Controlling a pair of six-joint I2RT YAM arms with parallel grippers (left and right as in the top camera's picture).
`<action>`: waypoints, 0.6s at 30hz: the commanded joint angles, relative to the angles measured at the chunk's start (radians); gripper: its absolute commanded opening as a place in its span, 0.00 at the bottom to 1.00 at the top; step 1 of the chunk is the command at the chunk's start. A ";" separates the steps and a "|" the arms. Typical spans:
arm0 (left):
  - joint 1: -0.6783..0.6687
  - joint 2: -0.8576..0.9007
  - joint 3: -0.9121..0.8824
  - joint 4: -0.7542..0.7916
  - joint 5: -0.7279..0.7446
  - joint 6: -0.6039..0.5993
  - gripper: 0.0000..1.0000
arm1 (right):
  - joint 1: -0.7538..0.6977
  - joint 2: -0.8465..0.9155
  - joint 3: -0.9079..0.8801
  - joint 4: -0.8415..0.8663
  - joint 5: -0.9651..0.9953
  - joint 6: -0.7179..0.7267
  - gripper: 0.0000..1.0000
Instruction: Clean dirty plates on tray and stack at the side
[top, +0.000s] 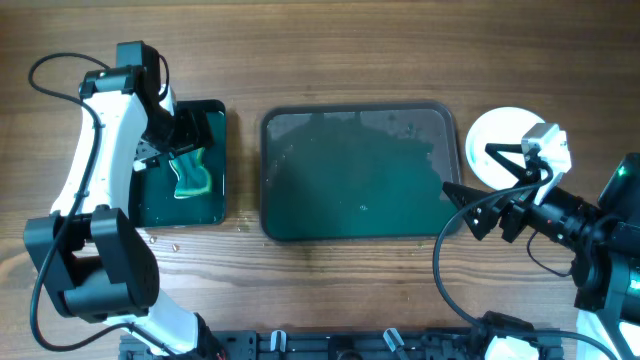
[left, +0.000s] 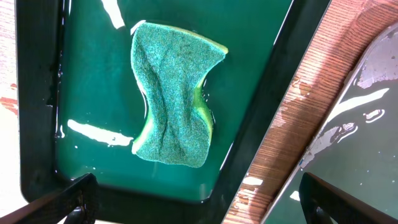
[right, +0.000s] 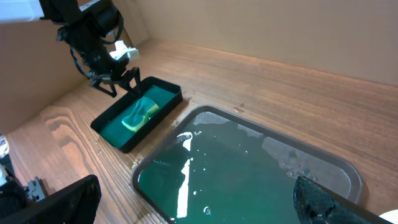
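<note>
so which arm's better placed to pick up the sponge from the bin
Left. The left gripper hangs open right over the sponge in the small bin. The right gripper sits across the tray, beside the plate.

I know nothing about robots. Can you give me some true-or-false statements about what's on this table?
1. The sponge lies in the small bin. True.
2. A plate sits on the tray. False: the tray holds only water, and the white plate sits on the table beside it.
3. The left gripper is clamped on the sponge. False: it hangs open above it.
4. The right gripper is open. True.
</note>
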 joint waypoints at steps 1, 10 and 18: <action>0.004 -0.008 0.013 0.000 0.015 0.005 1.00 | 0.004 -0.009 0.008 0.005 -0.035 -0.028 1.00; 0.004 -0.008 0.013 0.000 0.015 0.005 1.00 | 0.102 -0.112 -0.071 0.147 0.037 -0.023 1.00; 0.004 -0.008 0.013 0.000 0.015 0.005 1.00 | 0.253 -0.377 -0.332 0.444 0.480 0.402 0.99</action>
